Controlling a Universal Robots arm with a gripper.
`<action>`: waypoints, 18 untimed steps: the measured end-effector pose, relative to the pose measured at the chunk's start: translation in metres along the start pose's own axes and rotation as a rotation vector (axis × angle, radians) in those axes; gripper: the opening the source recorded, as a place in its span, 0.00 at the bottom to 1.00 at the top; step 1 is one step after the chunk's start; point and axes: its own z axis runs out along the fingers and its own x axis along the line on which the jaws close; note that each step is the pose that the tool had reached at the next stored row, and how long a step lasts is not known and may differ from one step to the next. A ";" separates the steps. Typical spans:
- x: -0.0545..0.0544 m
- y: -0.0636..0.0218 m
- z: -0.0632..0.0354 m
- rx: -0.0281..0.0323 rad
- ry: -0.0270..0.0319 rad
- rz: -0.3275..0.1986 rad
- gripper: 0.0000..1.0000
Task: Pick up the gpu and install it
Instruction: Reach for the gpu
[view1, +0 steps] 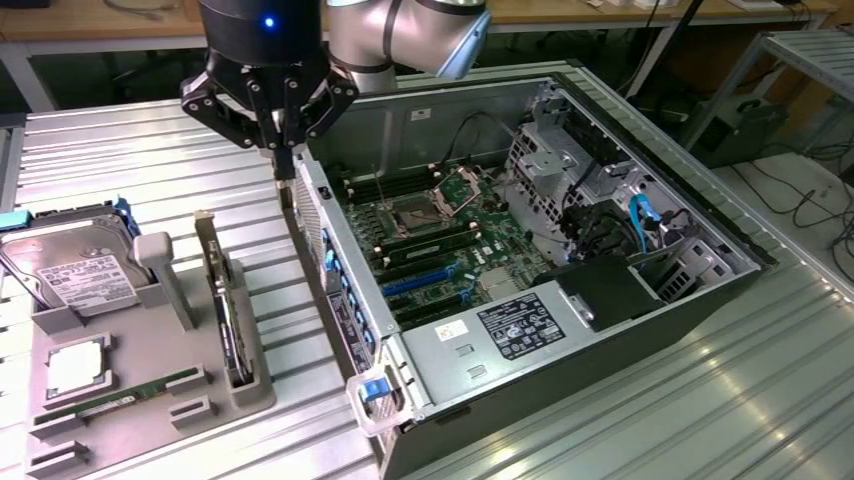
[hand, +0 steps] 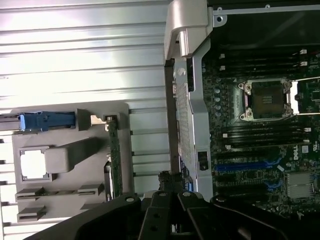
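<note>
Closed on nothing, the black end effector (view1: 283, 178) hovers near the thin dark upright gpu (view1: 227, 305); grasping needs jaws squared over its edge.

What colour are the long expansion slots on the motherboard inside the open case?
One is blue, the others black. The expansion slots show best in the exterior view.

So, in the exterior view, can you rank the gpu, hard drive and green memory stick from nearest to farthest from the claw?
From the shut claw:
1. gpu, upright in the tray, toward the exterior view's left.
2. hard drive, farther left, at the tray's back.
3. memory stick, lying flat at the tray's front.
</note>
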 end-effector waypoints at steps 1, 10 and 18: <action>0.001 -0.0002 0.0000 0.0001 0.0000 0.000 0.11; 0.009 -0.0029 -0.0001 0.0000 0.0001 -0.002 0.11; 0.014 -0.0050 -0.0002 0.0000 0.0002 -0.003 0.11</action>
